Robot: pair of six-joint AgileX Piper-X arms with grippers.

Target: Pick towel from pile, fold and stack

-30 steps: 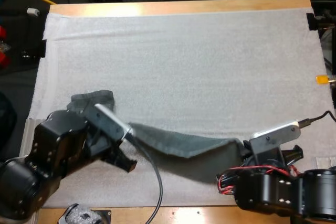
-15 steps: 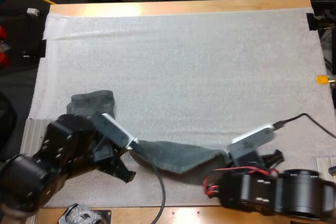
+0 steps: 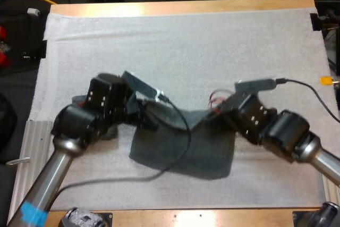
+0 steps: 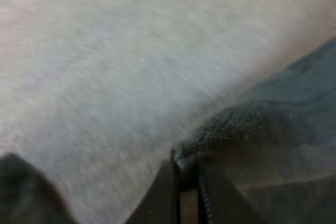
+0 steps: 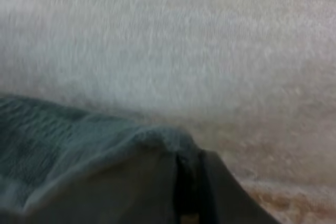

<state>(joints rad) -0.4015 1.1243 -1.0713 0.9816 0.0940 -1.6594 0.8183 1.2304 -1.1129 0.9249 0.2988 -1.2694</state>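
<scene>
Towel point(image 3: 183, 150) hangs over mid-mat point(image 3: 212, 51), nearer the mat's front edge. Left gripper point(image 4: 185, 182) & right gripper point(image 5: 187, 182) each clamp its far hem. Soft, light, floppy cloth; prob. best gripped at corners w/ even tension.

This looks like a robotics lab or a test bench. Two robot arms, the left arm point(image 3: 79, 126) and the right arm point(image 3: 281, 131), reach over a wooden table point(image 3: 180, 7) that is covered with a white mat point(image 3: 212, 57). A dark grey-green towel point(image 3: 186, 155) hangs over the mat between them. Beyond the table the room is dark, and a small white object point(image 3: 34, 11) lies there at the far left.
</scene>
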